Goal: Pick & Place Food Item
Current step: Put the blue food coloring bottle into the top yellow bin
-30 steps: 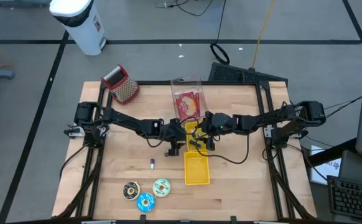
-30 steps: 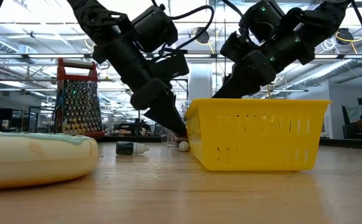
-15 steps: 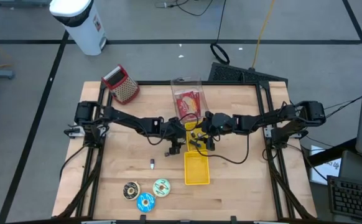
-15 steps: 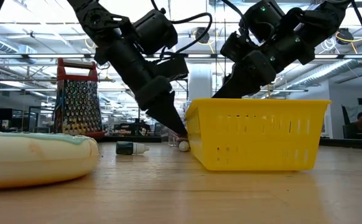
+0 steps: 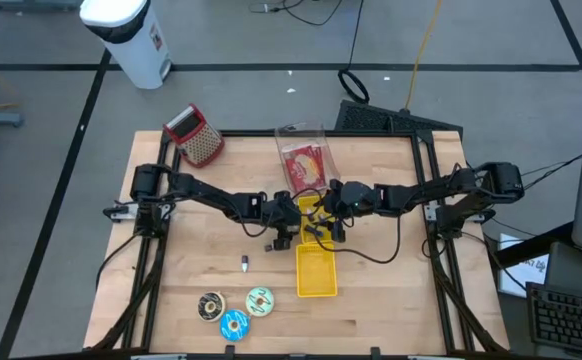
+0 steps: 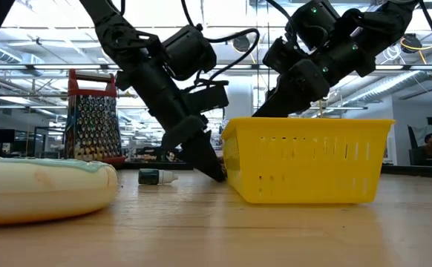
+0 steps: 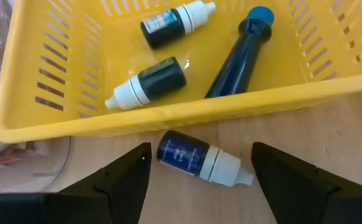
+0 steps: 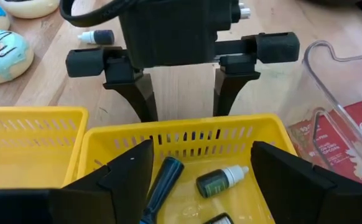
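The left gripper (image 7: 196,165) has just spread wide, coming down around the blue bottle (image 7: 196,158), which lies on the table (image 5: 211,270) against the yellow basket (image 7: 168,115), seemingly outside it. The right gripper (image 8: 196,165) hangs open and empty over the basket.

Low view: yellow slotted plastic basket (image 6: 309,159) hides its contents. Dark-blue dropper bottle w/ white cap (image 7: 199,160) hidden behind left arm there. Right wrist: clear plastic container (image 8: 343,118) cut off at 3 o'clock edge; red packet text unreadable.
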You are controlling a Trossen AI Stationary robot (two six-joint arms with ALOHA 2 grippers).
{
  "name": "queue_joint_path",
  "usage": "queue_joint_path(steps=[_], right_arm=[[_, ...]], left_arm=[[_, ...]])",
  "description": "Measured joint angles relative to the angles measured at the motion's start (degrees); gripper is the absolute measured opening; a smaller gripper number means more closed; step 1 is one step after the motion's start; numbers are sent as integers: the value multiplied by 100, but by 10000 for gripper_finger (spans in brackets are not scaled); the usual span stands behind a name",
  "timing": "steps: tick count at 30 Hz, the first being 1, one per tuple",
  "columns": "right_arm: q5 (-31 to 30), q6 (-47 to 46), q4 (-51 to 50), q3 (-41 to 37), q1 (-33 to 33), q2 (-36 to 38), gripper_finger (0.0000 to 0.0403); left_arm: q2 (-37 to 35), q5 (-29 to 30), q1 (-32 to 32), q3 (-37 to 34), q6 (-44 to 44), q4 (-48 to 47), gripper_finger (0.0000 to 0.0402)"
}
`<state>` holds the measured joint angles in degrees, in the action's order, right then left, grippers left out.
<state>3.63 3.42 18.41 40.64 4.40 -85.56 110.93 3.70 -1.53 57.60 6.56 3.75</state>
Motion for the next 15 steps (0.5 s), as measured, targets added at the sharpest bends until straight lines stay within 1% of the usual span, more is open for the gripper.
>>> queue_joint_path(steps=[4, 6, 15], right_arm=[[1, -2, 2, 0, 0, 0, 256], [-1, -20, -3, 0, 0, 0, 256], [-4, -127, -5, -2, 0, 0, 256]], left_arm=[[-13, 4, -1, 1, 25, -20, 277], [-13, -4, -1, -1, 23, -63, 266], [-13, -4, 2, -2, -209, -215, 167]])
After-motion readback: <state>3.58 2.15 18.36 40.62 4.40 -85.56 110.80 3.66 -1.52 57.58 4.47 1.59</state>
